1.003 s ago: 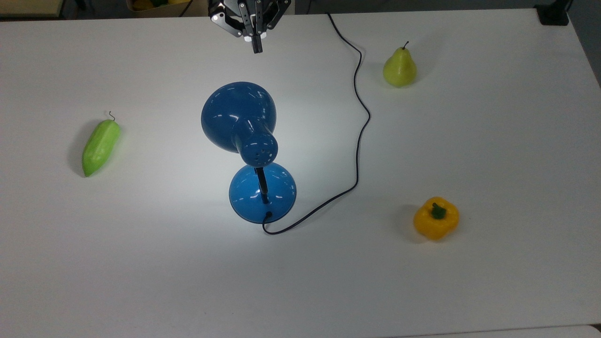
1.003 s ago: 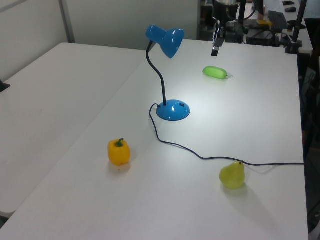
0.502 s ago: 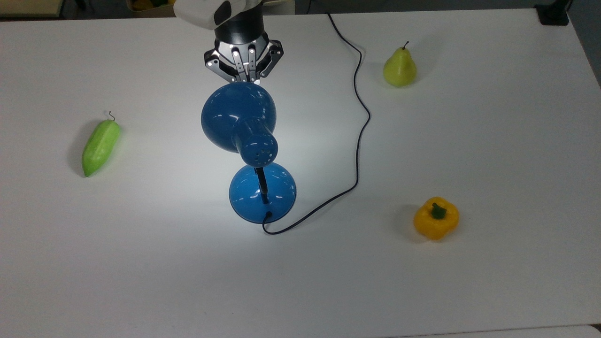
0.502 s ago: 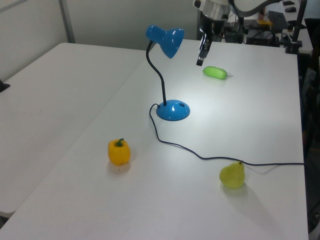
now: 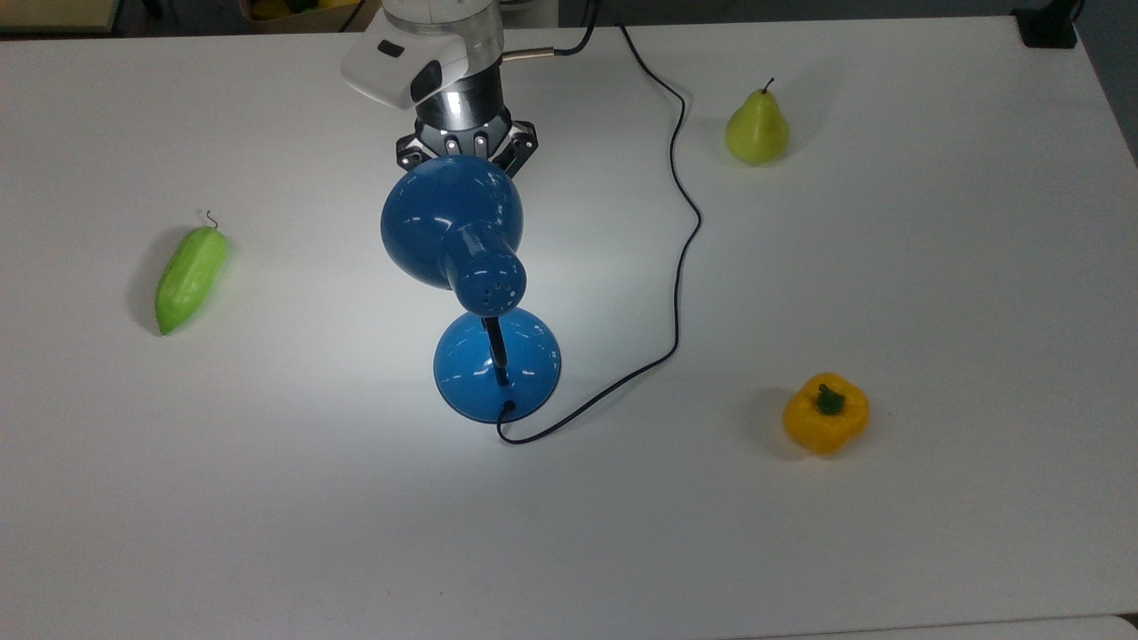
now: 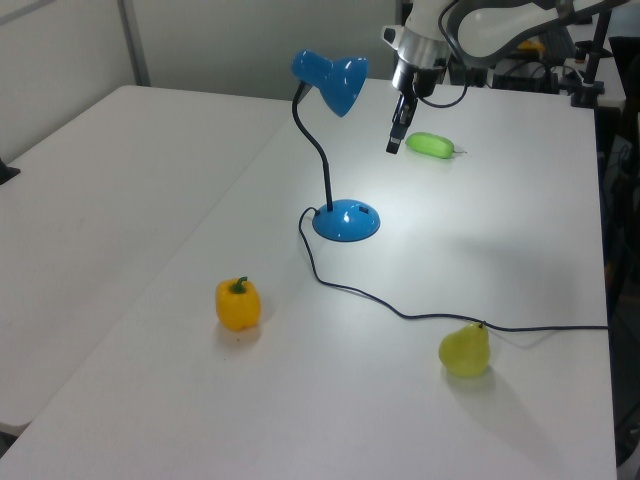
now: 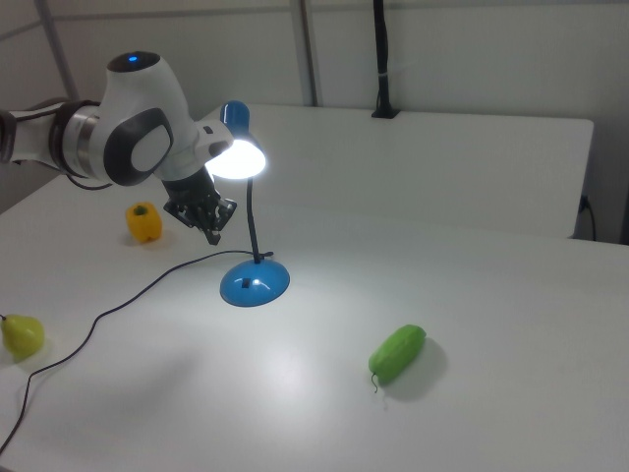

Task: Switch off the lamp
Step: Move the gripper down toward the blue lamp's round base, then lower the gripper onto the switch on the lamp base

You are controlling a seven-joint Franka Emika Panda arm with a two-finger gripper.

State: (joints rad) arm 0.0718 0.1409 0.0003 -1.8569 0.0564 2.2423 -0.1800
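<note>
The lamp (image 6: 331, 82) glows mid-frame in the left view, and the tool (image 6: 396, 139), fingers pressed together and empty, hangs right of the shade, probably to prod the base switch.

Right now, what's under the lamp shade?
Under the lamp shade lies bare white table, brightly lit, so the bulb is on. The gripper hangs beside the shade, above the table. In the top view the shade covers the gripper's tips.
</note>
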